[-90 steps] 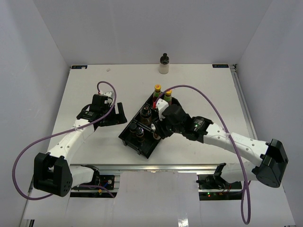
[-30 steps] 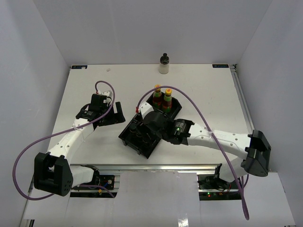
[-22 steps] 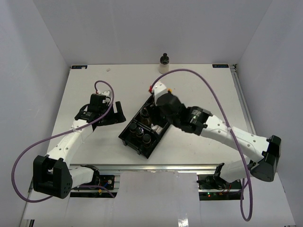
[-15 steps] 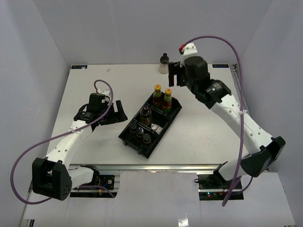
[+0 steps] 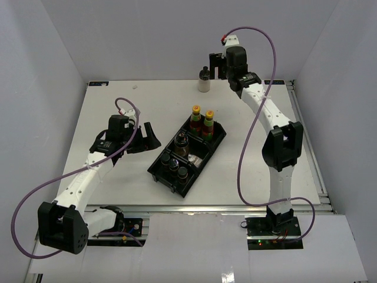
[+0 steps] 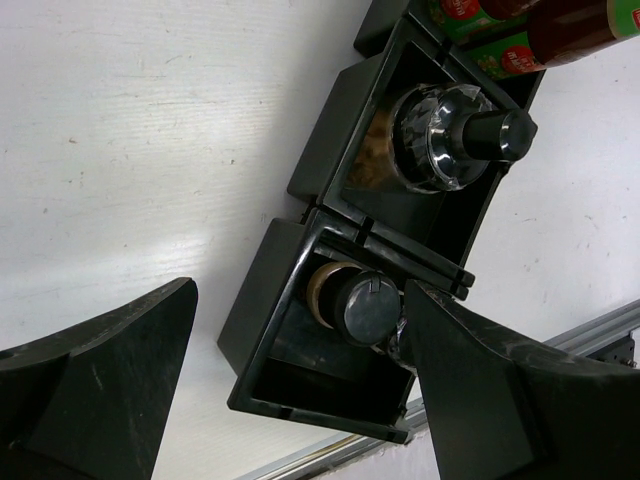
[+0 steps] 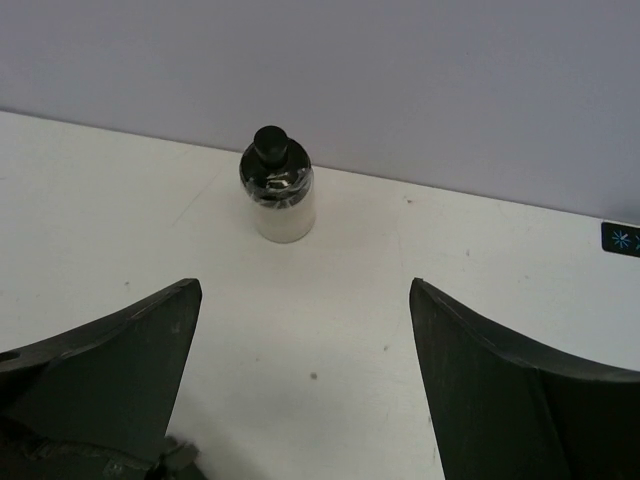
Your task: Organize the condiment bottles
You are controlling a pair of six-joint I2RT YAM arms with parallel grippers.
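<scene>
A black divided tray [image 5: 161, 164] sits mid-table. Its far compartment holds two red-sauce bottles [image 5: 202, 123] with yellow caps. The middle holds a brown jar with a black lid [image 5: 182, 144], also in the left wrist view [image 6: 450, 140]. The near compartment holds dark jars [image 5: 178, 169]; one shows in the left wrist view [image 6: 362, 303]. A cream-bodied bottle with a black top [image 5: 204, 81] stands alone at the far edge, also in the right wrist view [image 7: 277, 190]. My left gripper [image 5: 147, 138] is open and empty, left of the tray. My right gripper [image 5: 219, 63] is open and empty, just right of the cream bottle.
The grey back wall rises right behind the cream bottle [image 7: 400, 80]. The table's metal front rail [image 6: 590, 335] runs near the tray's near end. Purple cables loop from both arms [image 5: 253, 135].
</scene>
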